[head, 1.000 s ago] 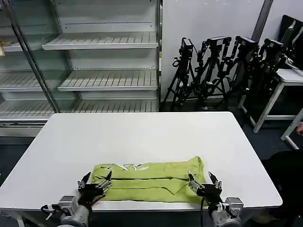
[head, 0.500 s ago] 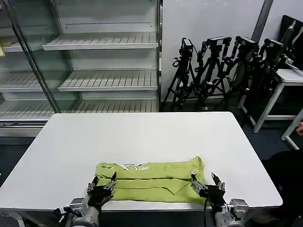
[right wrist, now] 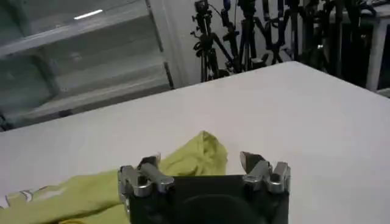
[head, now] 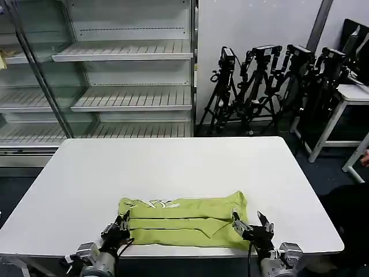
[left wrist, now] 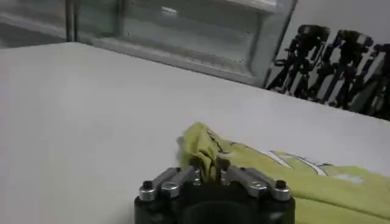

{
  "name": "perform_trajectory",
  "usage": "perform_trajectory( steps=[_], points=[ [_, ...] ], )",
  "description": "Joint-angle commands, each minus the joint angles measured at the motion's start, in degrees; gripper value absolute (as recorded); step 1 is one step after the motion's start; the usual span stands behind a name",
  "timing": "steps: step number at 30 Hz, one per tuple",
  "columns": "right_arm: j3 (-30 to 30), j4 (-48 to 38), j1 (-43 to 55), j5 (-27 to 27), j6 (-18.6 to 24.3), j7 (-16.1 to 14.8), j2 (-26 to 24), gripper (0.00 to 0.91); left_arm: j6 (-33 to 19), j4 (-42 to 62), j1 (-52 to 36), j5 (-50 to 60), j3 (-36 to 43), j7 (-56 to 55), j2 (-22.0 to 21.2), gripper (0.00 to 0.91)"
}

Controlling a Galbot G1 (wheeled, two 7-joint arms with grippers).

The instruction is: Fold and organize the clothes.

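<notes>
T-shirt [head: 183,221], lime and folded into a long band, lies across the near part of the white table [head: 173,167], running from one gripper to the other. From the head view, the left gripper [head: 117,230] sits at the near table edge right at the shirt's left end, its fingers drawn together against the cloth there. The right gripper [head: 251,226] is at the opposite end, fingers spread, one tip at the shirt's right corner and the other out over bare table beyond it. A small white print shows on the shirt's far strip, ahead of the left gripper. Behind the table stand empty shelves [head: 124,75] and a cluster of tripods [head: 277,86].

From the left wrist, the left gripper [left wrist: 207,170] has its fingers pinched close on a raised fold of the T-shirt [left wrist: 274,176], which bunches up just ahead of the tips and stretches away to the side over the table [left wrist: 91,122]. The white print lies on the cloth a little past the pinch.

From the right wrist, the right gripper [right wrist: 201,163] is wide open, holding nothing. The T-shirt [right wrist: 122,182] corner humps up between and just ahead of the fingers, nearer one than the other, the rest trailing off sideways. Bare table [right wrist: 292,115] spreads ahead.
</notes>
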Motion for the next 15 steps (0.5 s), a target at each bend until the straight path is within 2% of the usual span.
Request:
perform_trajectory(
  steps=[1, 6, 15],
  points=[
    [0.0, -0.1, 0.0, 0.1, 0.0, 0.0, 0.3, 0.907, 0.1, 0.6, 0.4, -14.0, -8.6, -0.1, 2.4, 0.040],
    [0.3, -0.2, 0.1, 0.2, 0.1, -0.1, 0.3, 0.907, 0.4, 0.5, 0.8, -18.3, -14.3, 0.0, 5.6, 0.040],
    [0.7, -0.2, 0.2, 0.4, 0.2, -0.2, 0.5, 0.907, 0.6, 1.8, 0.3, -21.7, -27.5, 0.2, 14.2, 0.040]
  ],
)
